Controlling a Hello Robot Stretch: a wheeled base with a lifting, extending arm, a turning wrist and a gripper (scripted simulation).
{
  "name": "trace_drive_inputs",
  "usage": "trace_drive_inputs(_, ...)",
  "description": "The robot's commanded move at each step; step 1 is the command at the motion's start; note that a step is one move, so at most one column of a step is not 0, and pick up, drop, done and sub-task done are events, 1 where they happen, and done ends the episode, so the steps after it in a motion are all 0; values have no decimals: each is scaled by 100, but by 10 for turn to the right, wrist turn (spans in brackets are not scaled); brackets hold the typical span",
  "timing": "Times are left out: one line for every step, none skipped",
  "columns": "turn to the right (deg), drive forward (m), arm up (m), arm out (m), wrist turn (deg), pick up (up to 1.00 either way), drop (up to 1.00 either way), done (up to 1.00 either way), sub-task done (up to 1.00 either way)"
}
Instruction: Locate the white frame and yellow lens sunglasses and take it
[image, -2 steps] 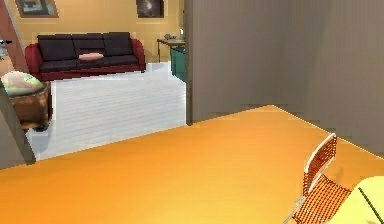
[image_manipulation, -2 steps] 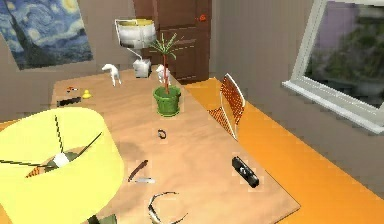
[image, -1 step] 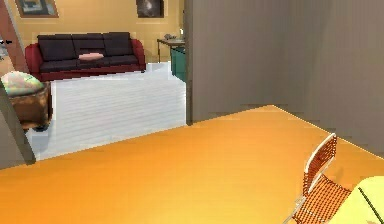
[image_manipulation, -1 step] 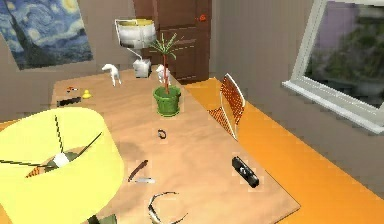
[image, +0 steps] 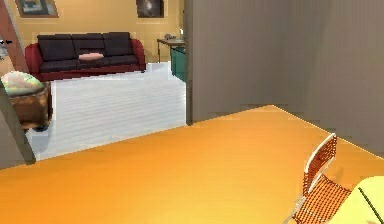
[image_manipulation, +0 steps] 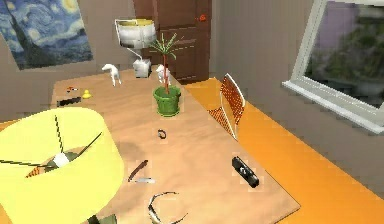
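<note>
Robot body standing alongside the table (image_manipulation: 205, 150), arm side facing its top

Home — sofa (image: 62, 47), dining table (image_manipulation: 200, 150), chair (image_manipulation: 232, 100)

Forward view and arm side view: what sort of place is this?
Probably a home's living and dining area: a dark sofa by the far wall, plus a wooden table bearing a potted plant, with a chair alongside.

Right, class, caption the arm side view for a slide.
Wooden table with potted plant, yellow lampshade in the foreground, orange chair alongside.
</note>
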Motion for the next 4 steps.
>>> trace_drive_inputs(0,0,0,12,0,0,0,0,0)
trace_drive_inputs(0,0,0,0,450,0,0,0,0)
trace_drive_inputs(0,0,0,0,450,0,0,0,0)
trace_drive_inputs(0,0,0,0,450,0,0,0,0)
